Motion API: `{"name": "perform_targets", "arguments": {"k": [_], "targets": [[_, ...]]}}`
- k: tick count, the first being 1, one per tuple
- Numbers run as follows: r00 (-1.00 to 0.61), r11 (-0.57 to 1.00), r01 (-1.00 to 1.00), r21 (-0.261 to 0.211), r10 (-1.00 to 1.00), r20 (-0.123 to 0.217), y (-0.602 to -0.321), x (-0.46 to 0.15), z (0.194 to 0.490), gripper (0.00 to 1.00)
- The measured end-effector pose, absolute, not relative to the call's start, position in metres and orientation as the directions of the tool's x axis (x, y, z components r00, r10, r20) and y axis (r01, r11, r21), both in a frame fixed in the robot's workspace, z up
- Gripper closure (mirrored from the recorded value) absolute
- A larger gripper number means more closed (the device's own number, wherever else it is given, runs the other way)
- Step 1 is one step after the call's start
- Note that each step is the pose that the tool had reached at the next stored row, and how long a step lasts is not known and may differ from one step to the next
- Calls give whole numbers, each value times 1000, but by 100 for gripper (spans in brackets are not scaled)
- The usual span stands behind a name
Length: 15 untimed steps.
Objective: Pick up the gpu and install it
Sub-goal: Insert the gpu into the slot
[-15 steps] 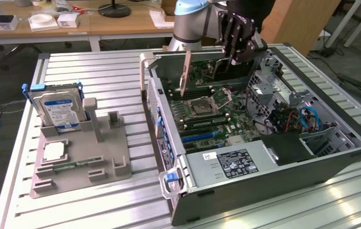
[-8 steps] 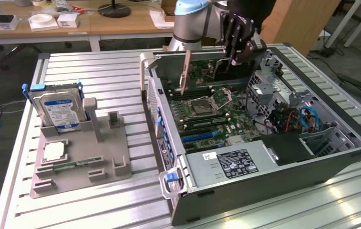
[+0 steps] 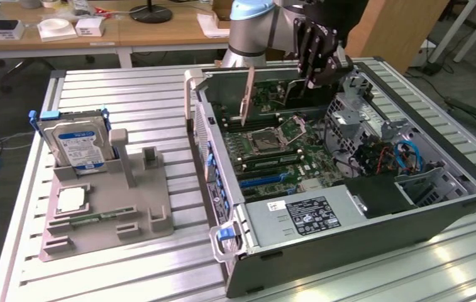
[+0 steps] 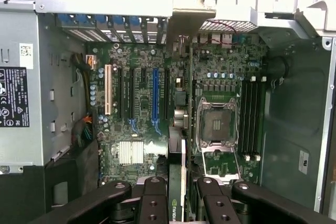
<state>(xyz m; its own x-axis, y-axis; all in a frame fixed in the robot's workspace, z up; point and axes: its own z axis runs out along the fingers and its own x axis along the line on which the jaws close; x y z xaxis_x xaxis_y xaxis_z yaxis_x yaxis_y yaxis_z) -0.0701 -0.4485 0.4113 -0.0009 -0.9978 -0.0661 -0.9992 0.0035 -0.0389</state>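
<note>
My gripper is shut on the gpu, which I see edge-on between the two black fingers, with a logo on its dark face. The card is held on edge above the open PC case, over the motherboard. It lies between the blue expansion slot and the CPU socket. Its silver end bracket reaches the case's rear wall. In the exterior view the gripper hangs over the far end of the case, with the gpu below it. The card does not touch a slot.
On the exterior view's left, a grey fixture tray holds an upright hard drive with a blue label, a CPU chip and a RAM stick. The power supply fills the case's near end. Cables lie beside the drive bays.
</note>
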Motion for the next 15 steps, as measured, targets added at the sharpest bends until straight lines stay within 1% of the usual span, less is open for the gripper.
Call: {"name": "perform_targets", "arguments": {"k": [9, 15], "targets": [[-2, 4, -999, -39, -998, -66, -450, -70, 400, 74], [-3, 5, -999, -39, -998, -66, -450, -70, 399, 74]]}}
